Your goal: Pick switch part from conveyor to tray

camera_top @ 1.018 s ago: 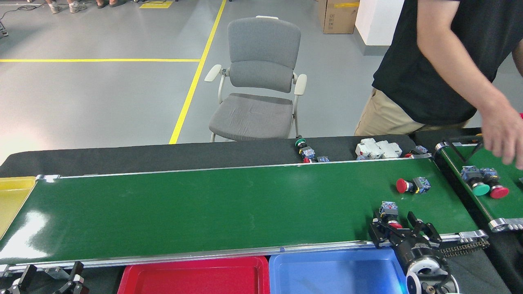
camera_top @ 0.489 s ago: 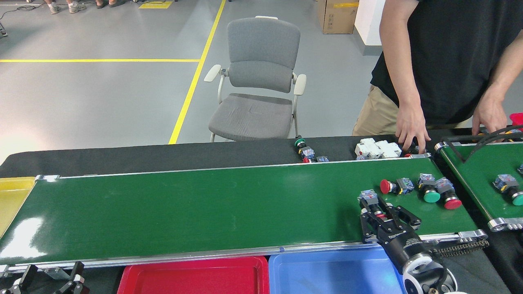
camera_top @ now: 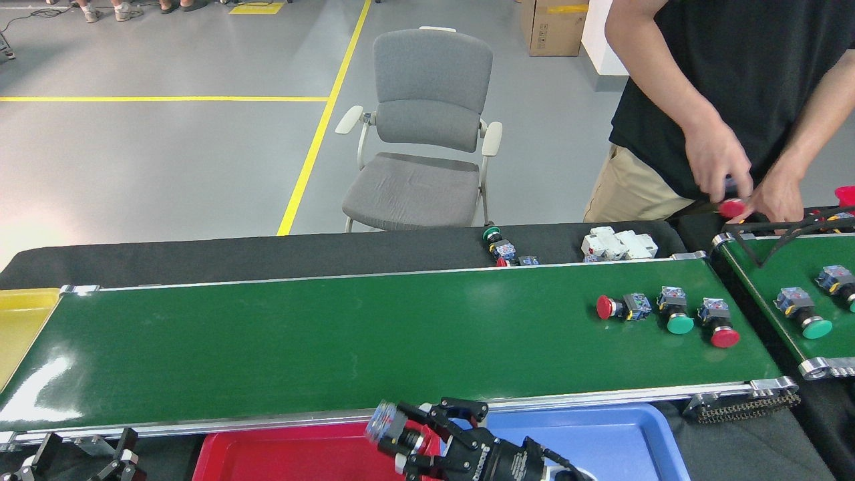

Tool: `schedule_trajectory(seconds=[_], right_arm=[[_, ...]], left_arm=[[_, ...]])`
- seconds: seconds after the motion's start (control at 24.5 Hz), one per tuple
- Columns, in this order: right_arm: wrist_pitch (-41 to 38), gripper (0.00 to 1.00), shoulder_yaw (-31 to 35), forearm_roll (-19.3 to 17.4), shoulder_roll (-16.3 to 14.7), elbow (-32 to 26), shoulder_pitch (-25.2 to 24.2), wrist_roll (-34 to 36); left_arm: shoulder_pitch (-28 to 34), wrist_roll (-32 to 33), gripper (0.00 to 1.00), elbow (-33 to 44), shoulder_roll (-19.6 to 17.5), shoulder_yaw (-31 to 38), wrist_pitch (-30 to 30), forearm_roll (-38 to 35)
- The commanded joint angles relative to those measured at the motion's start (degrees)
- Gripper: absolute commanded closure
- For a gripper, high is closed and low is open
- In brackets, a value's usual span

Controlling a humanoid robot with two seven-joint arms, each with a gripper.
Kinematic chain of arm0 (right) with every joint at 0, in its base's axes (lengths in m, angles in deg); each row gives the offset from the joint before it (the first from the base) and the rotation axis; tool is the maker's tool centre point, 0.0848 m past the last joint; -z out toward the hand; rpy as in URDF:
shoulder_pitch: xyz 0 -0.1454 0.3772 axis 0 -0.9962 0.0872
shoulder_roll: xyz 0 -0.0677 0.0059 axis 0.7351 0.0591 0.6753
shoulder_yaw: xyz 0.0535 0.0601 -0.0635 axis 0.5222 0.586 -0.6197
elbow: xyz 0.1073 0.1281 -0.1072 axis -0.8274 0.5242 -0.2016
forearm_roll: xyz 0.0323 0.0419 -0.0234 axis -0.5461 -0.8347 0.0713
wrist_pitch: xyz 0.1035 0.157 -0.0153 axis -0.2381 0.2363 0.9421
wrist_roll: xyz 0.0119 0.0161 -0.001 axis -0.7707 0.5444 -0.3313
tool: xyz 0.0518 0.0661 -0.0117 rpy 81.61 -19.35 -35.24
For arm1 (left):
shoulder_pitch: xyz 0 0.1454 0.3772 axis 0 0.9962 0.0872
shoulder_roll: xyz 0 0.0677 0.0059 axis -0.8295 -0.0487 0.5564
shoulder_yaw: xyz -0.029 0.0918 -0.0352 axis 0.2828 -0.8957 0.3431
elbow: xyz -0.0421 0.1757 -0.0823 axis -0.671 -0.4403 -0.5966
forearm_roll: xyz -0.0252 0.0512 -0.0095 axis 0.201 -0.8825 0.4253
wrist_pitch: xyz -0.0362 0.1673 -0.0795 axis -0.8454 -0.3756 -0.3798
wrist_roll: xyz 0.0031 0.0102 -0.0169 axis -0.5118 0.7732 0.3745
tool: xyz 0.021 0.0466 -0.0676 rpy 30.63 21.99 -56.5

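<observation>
The right gripper hangs over the near edge of the red tray, its fingers opening to let go of a switch part that shows blurred, with a pale blue body and a red button end. The part is off the conveyor and above the tray, so the carry looks almost done and the step in hand is the placing. The next move, as I judge it, calls for letting the part drop into the red tray and taking the empty hand back to the belt. Three more switches lie near the belt's right end, waiting their turn. The left gripper rests low at the bottom left, its fingers apart and holding nothing.
</observation>
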Motion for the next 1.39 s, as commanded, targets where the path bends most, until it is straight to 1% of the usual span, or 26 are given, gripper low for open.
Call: schedule_trajectory(seconds=[0.0,0.08,0.16,0.29,0.33,0.37,0.41,0.45,0.49,0.57,0.61,0.69,0.77,0.86,0.98,1.14,1.22,1.34], right_arm=[[-0.96,0.00,0.48,-0.20,0.03,-0.59,0.27,-0.22],[-0.96,0.00,3.56,-0.29,0.12,-0.85,-0.08,-0.48],[-0.96,0.02,10.32,-0.29,0.20,-1.38,-2.01,-0.92],[4.93,0.10,20.96,-0.29,-1.11,-1.73,-5.88,-0.74],[7.74,0.14,26.23,-0.29,-1.11,-1.73,-7.20,-0.57],[10.90,0.15,30.97,-0.29,-0.50,-1.82,-8.34,-0.39],[13.46,0.15,33.44,-0.29,0.38,-1.82,-9.22,-0.22],[18.46,0.15,36.60,-0.29,2.40,-1.82,-11.32,0.40],[21.10,0.15,37.31,-0.29,3.02,-1.82,-12.65,1.19],[26.90,0.14,37.39,-0.20,3.02,-1.91,-16.86,4.79],[29.01,0.14,37.39,-0.11,3.02,-2.08,-17.83,6.02],[33.58,0.14,37.39,0.24,3.11,-2.79,-17.83,6.38],[35.52,0.14,37.22,0.50,2.84,-3.75,-17.48,6.38],[35.52,0.14,36.69,1.82,2.75,-4.90,-15.99,6.02],[35.87,0.14,32.92,6.48,2.49,-4.99,-13.18,4.44],[36.22,0.13,30.10,10.78,2.93,-4.46,-8.69,0.84],[38.15,0.13,27.37,11.84,3.37,-2.88,-6.93,0.49],[45.36,0.12,21.75,12.19,2.75,-0.68,-4.91,0.40]], left_arm=[[0.35,-0.12,0.00,0.63,-0.76,0.07,0.61,0.11],[0.43,-0.03,0.00,0.63,-0.76,0.24,2.02,0.19],[0.87,-0.03,0.00,0.63,-0.76,0.24,2.72,0.02],[0.96,-0.03,0.00,0.63,-0.85,0.33,2.72,0.02],[0.96,0.06,0.00,0.63,-0.85,0.33,2.72,0.02],[0.96,0.06,0.00,0.63,-0.85,0.33,2.72,0.02],[0.96,0.06,0.00,0.63,-0.85,0.33,2.72,0.02],[0.96,0.06,0.00,0.54,-0.85,0.33,2.72,-0.07],[0.96,0.06,0.00,0.45,-0.85,0.33,2.72,-0.16],[0.96,0.06,0.00,0.54,-0.94,0.42,2.55,-0.16],[0.96,0.06,0.00,0.54,-1.37,0.51,2.37,-0.16],[0.87,0.06,0.00,0.54,-1.73,0.68,1.93,-1.12],[0.61,0.06,0.00,0.54,-1.73,0.68,1.49,-2.53],[0.35,0.06,0.00,0.54,-1.64,0.68,1.49,-3.76],[0.35,0.06,0.00,0.36,-1.64,0.77,1.49,-3.67],[0.08,0.06,0.00,0.36,-1.64,0.68,1.67,-3.58],[-0.09,0.06,0.00,0.36,-1.73,0.42,1.76,-3.58],[-1.06,0.06,0.00,0.36,-1.81,0.16,1.93,-3.67]])
